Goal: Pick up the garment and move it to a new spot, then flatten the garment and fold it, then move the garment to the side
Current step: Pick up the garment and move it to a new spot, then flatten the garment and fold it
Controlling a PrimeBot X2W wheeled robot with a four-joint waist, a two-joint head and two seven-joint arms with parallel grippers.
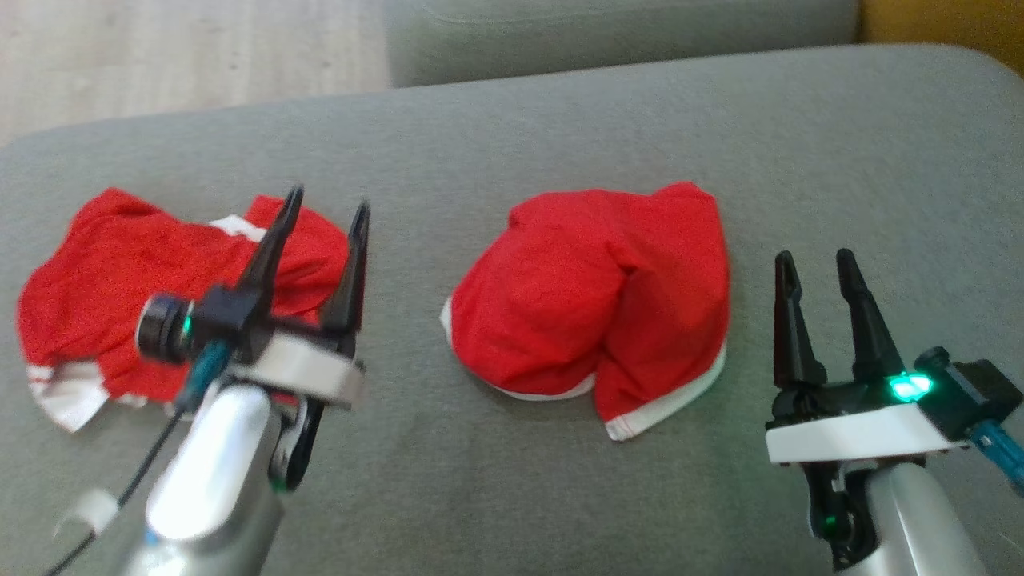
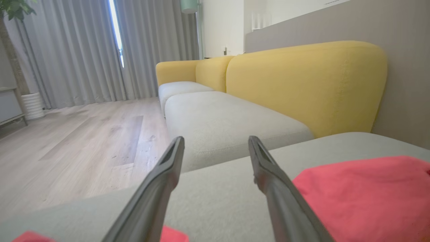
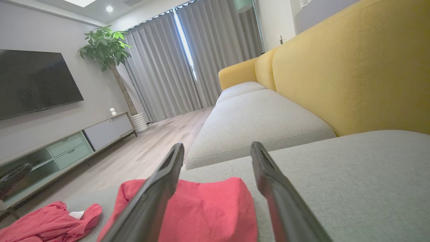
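Note:
A crumpled red garment [image 1: 120, 272] with white trim lies at the left of the grey cushion [image 1: 560, 120]. My left gripper [image 1: 330, 200] hovers over its right part, open, with nothing between its fingers. A second red garment [image 1: 592, 304], bunched into a compact mound with a white hem, lies at the middle. My right gripper [image 1: 815, 256] stands open just right of it, apart from the cloth. In the left wrist view the open left gripper [image 2: 216, 139] has the middle garment [image 2: 362, 195] at its right. The right wrist view shows the right gripper [image 3: 217, 145], the mound [image 3: 208, 208] and the crumpled garment [image 3: 50, 222].
Beyond the cushion's far edge lie another grey seat [image 2: 218, 121] and a yellow sofa back [image 2: 302, 84]. Wooden floor [image 2: 84, 141] drops off to the far left. A TV cabinet [image 3: 67, 148] and a potted plant [image 3: 107, 47] stand across the room.

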